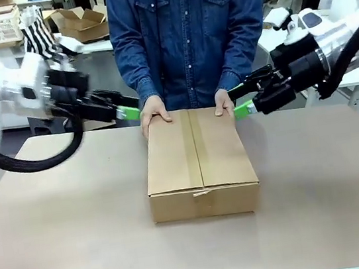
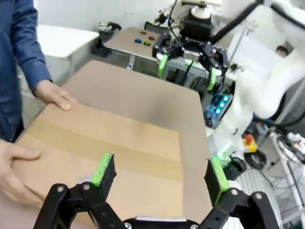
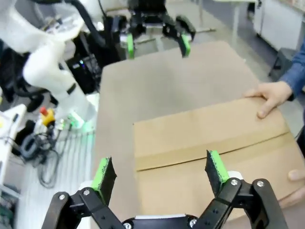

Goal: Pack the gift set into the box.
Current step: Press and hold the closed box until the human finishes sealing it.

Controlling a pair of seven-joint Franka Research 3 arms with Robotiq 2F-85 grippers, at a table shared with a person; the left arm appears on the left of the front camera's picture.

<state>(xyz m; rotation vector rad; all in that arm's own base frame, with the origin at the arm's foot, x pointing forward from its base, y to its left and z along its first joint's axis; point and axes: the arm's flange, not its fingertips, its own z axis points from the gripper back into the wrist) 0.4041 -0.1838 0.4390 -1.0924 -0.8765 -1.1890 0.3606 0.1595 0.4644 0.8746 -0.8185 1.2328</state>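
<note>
The cardboard box [image 1: 197,152] is set on the table [image 1: 57,218], flaps shut, steadied by a person's hands [image 1: 155,110] — judged stiff, light, best pressed at its side walls. The left end effector [image 1: 121,106] and right end effector [image 1: 240,99] are held open.

A robotics lab, judging by the button panel [image 2: 144,37], loose floor cables [image 3: 40,157] and a cluttered worktable [image 1: 97,47].

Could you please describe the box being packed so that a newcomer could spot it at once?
Start at the wide tan table. The box sits at its middle, with a person's hands on its far corners. Unlike the open carton far behind, its flaps are shut flat.
</note>
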